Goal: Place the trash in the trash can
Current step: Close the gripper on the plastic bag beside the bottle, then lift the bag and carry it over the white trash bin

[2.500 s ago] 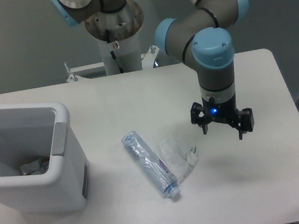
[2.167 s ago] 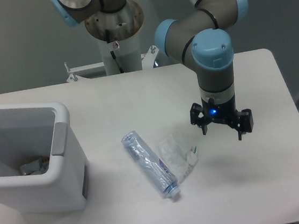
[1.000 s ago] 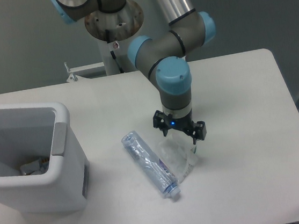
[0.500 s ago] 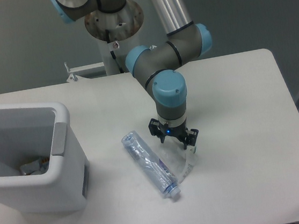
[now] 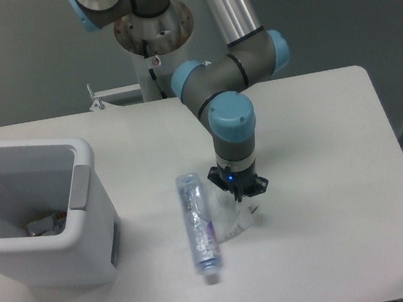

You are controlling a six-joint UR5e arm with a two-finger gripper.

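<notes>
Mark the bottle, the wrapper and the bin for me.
bottle (image 5: 197,224), fixed camera, on its labelled middle
wrapper (image 5: 231,220), fixed camera, on its crumpled centre
bin (image 5: 80,187), fixed camera, on the grey rim panel

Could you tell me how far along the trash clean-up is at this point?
Some scraps already lie in the trash can. The gripper is down on the wrapper, apparently closing on it. The bottle lies on the table. Both pieces remain to be binned.
</notes>
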